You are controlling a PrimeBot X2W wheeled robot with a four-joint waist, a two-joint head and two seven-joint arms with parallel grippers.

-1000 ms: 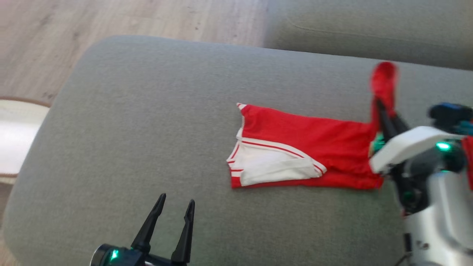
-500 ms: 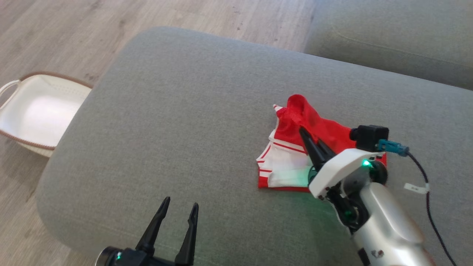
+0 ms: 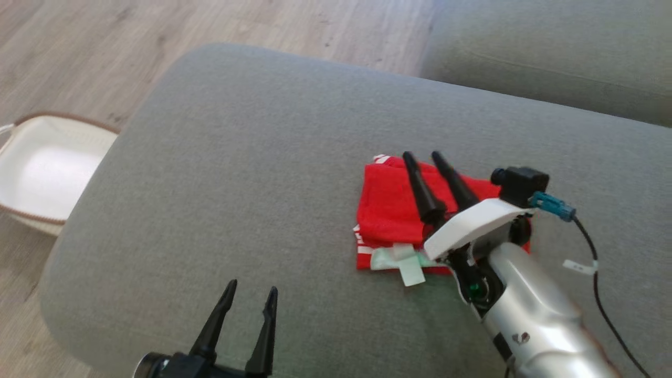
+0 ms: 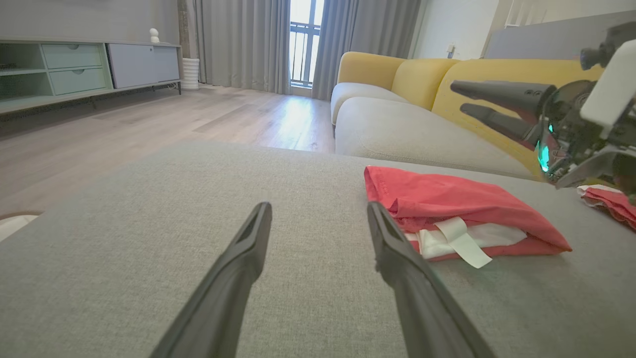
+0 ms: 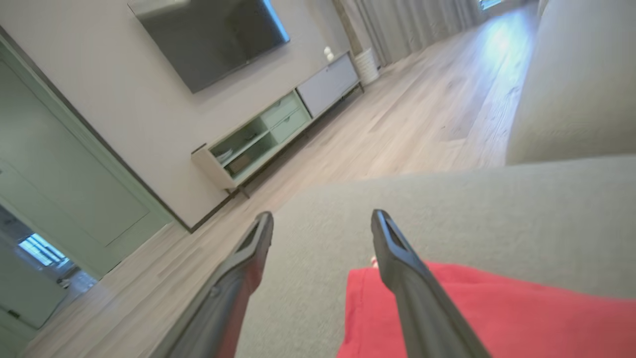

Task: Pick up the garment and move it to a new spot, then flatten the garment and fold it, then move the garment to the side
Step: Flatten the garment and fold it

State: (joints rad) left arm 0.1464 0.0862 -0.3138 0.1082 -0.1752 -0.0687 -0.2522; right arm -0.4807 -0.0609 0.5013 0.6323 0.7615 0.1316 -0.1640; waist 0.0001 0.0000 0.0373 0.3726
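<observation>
Since half a second ago my right gripper (image 3: 422, 155) has let go of the raised red flap. The garment (image 3: 388, 205) now lies folded over itself, and the fingers are spread apart with nothing between them, held above its top layer. The garment sits on the grey cushion (image 3: 252, 157), right of centre in the head view, with a white strip (image 3: 412, 271) poking out of its near edge. My left gripper (image 3: 252, 287) hangs near the cushion's front edge, well apart from the garment, fingers spread and empty. A white basket (image 3: 37, 173) stands on the floor (image 3: 79, 42) at left.
</observation>
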